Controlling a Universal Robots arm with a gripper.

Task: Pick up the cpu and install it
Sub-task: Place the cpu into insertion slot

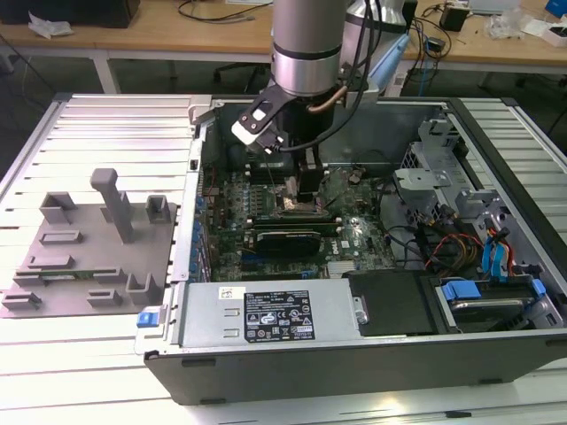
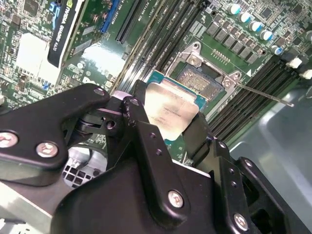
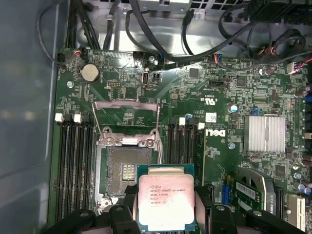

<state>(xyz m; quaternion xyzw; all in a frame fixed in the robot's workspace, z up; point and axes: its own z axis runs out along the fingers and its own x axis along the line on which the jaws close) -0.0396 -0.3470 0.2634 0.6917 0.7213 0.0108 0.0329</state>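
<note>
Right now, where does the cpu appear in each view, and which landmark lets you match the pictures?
Exterior view: too small to tell; the gripper holding it hangs over the motherboard.
First wrist view: cpu gripped, overlapping the socket's edge.
Second wrist view: cpu gripped, right beside the socket.
Shared landmark: the open socket.

A robotics lab or electronics workshop; an industrial robot arm [image 1: 306,44] reaches into an opened computer case [image 1: 372,367] lying flat on a slatted metal bench [image 1: 115,133], its green motherboard [image 3: 219,97] bared; the pincer [image 3: 165,210] grips a loose cpu [image 3: 165,199]; a grey fixture tray [image 1: 97,252] sits beside the case; wooden benches [image 1: 159,35] behind carry cables [image 1: 221,11] and small parts.
</note>
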